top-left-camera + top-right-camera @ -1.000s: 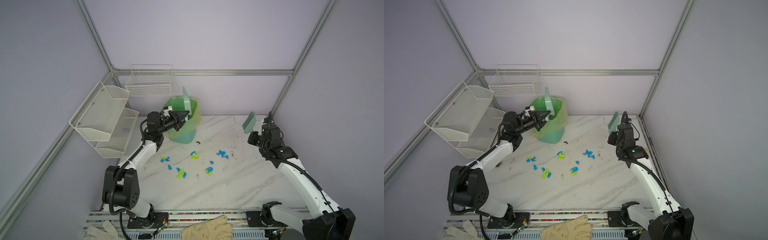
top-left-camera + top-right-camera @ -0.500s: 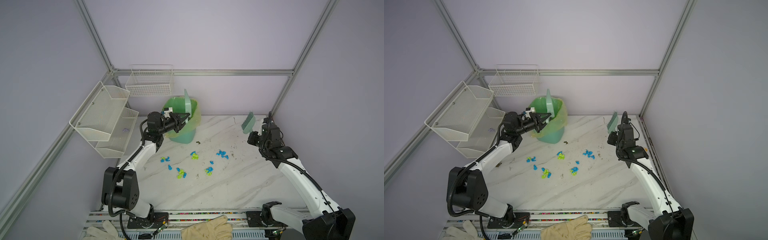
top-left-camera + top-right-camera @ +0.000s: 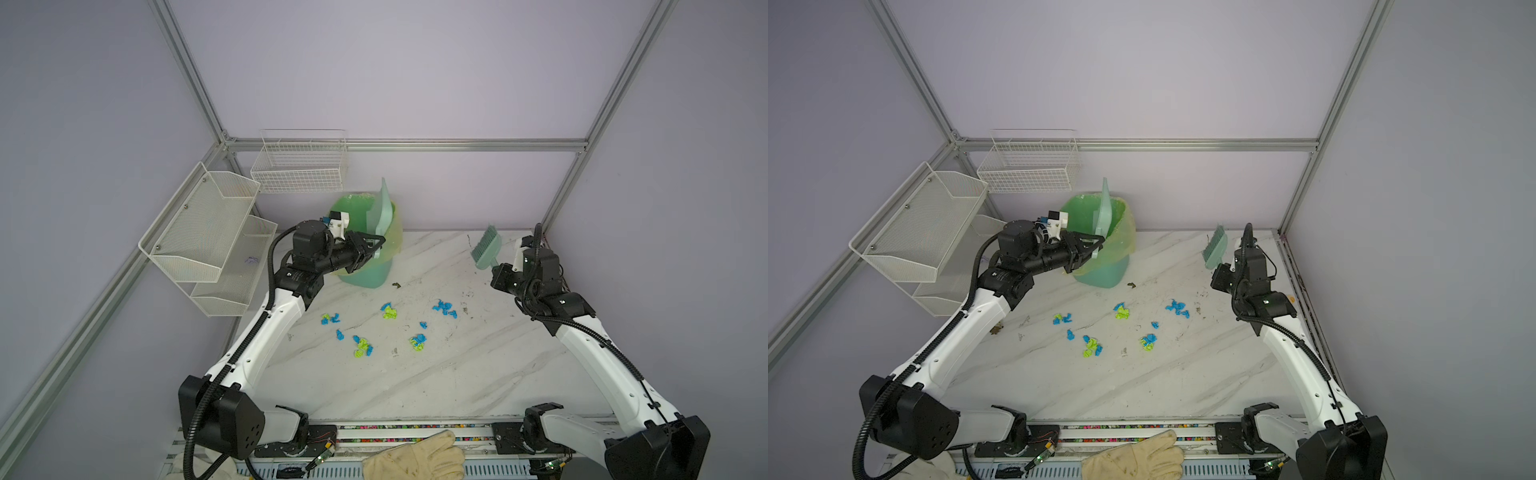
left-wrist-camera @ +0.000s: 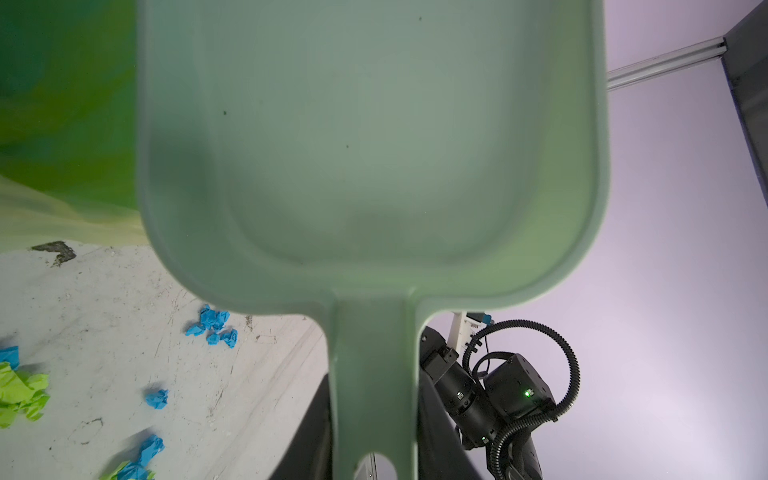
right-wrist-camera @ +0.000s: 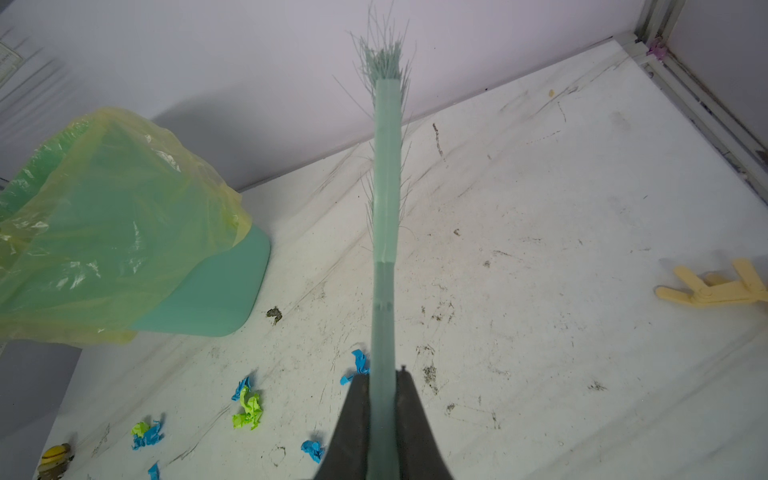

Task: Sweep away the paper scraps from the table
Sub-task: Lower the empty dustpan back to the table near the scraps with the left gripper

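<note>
**Both top views:** the paper scraps point(image 3: 390, 312) lie in loose clusters at mid-table point(image 3: 457, 386), well apart from every edge. Such small crumpled wads are judged very light and springy, apt to skitter or roll, so they are better pushed by bristles than pinched. The left gripper point(image 3: 377, 248) is clenched on the handle of the dustpan point(image 3: 383, 210), which is held upright over the lined bin point(image 3: 365, 276) standing by the far wall. The right gripper point(image 3: 496, 268) clasps the brush point(image 3: 486, 245), raised off the surface near the far corner. Bare tabletop between the scraps and the near rail gives sweeping room. **Left wrist view:** the dustpan's hollow looks empty, with blue scraps point(image 4: 212, 326) on the table beyond it. **Right wrist view:** both fingers point(image 5: 353, 428) press the brush handle, and the bristles point towards the wall, clear of the table. A yellow toy figure point(image 5: 54, 457) sits near the outermost scraps and is something to steer round.
</note>
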